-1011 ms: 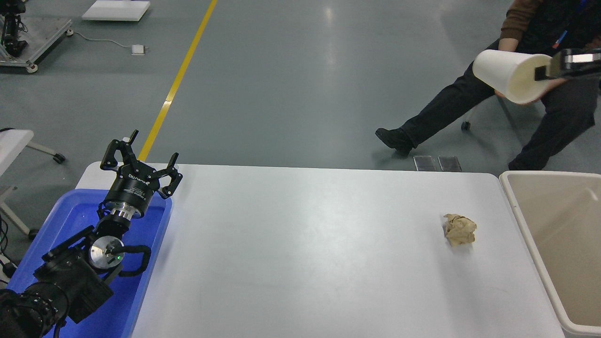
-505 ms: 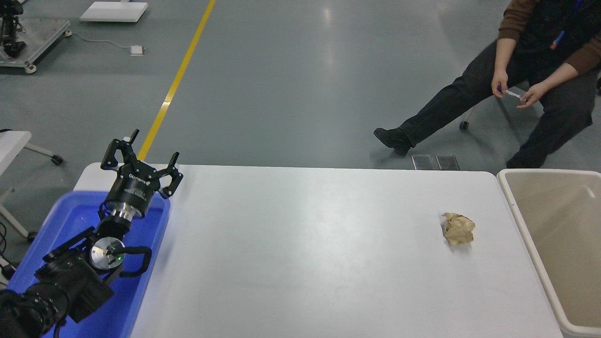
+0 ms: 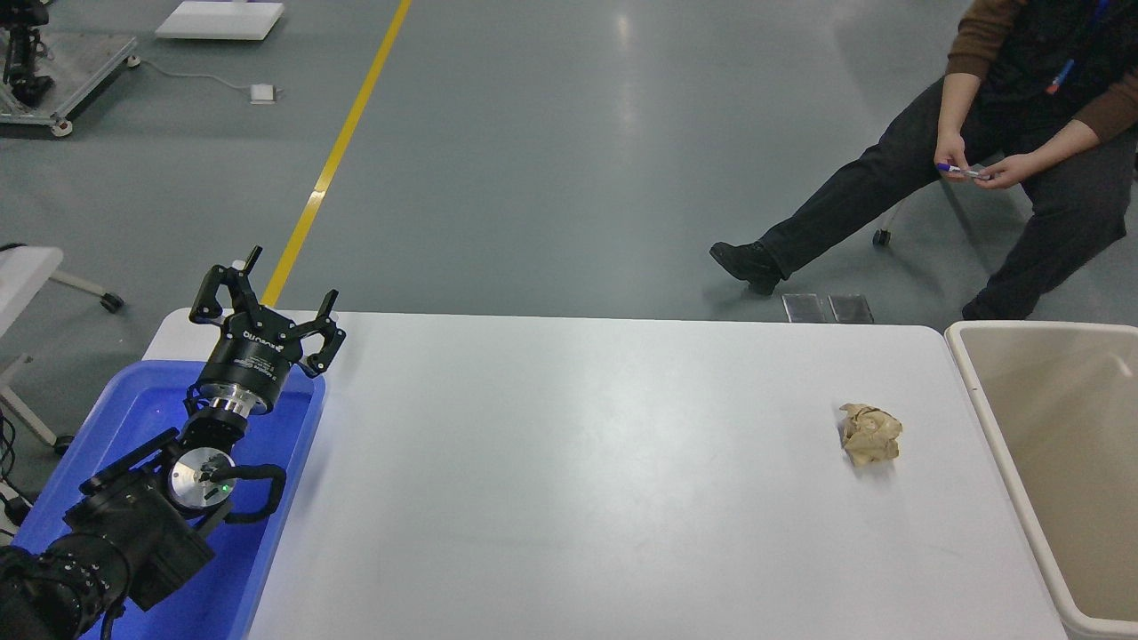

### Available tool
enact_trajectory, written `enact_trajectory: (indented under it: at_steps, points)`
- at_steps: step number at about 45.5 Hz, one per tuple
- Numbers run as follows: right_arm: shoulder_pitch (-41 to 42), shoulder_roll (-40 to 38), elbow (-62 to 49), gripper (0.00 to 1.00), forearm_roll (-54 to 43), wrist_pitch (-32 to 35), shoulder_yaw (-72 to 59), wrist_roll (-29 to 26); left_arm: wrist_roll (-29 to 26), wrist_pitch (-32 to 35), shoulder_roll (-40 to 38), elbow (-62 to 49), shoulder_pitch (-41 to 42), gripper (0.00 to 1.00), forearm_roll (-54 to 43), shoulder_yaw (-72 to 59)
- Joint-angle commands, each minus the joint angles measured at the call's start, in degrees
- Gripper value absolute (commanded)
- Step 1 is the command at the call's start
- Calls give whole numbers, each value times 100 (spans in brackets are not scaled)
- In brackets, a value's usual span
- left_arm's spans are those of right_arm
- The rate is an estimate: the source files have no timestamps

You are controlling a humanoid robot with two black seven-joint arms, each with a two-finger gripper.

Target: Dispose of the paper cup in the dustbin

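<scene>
Lower left of the frame: left gripper [image 3: 267,307] parked over the blue plastic tray [image 3: 293,444], black fingers splayed wide, holding nothing, touching nothing. Right arm and its claw are not in frame at all, so no read on how far it's open or whether it carries anything. Mid-right on the white table [image 3: 569,462]: crumpled tan-brown paper ball [image 3: 870,434], sitting alone, near the big beige rectangular plastic dustbin [image 3: 978,391] that runs down the right edge of the frame; what shows of the bin's inside looks bare. The small white paper cup is nowhere visible: not on the table, not in the visible part of the bin, not in the tray. So the key relation, cup versus claw, can't be fixed from this view; cup axis unknown too. My guess: the cup is either with the out-of-frame right arm or past the right edge. The bin lies on the right side, so the right arm is the nearer one for the drop. Upper right, beyond the table: a seated person [image 3: 1005,151] holding a pen-like thing in both hands, well clear of the table.
</scene>
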Motion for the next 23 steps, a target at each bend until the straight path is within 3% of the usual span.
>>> enact_trajectory:
  at_steps: [1,11,23]
  points:
    - [-1398,1357,-1438,0,1180,-284,231,26,0,1,0,0,0,100,4,1]
    - [-2242,2413,-2802,0,1233,-231,1180,-132,0,1,0,0,-9,100,4,1]
    - [-2427,2888,-2944,0,1242,-310,2349,-668,0,1,0,0,-9,100,4,1]
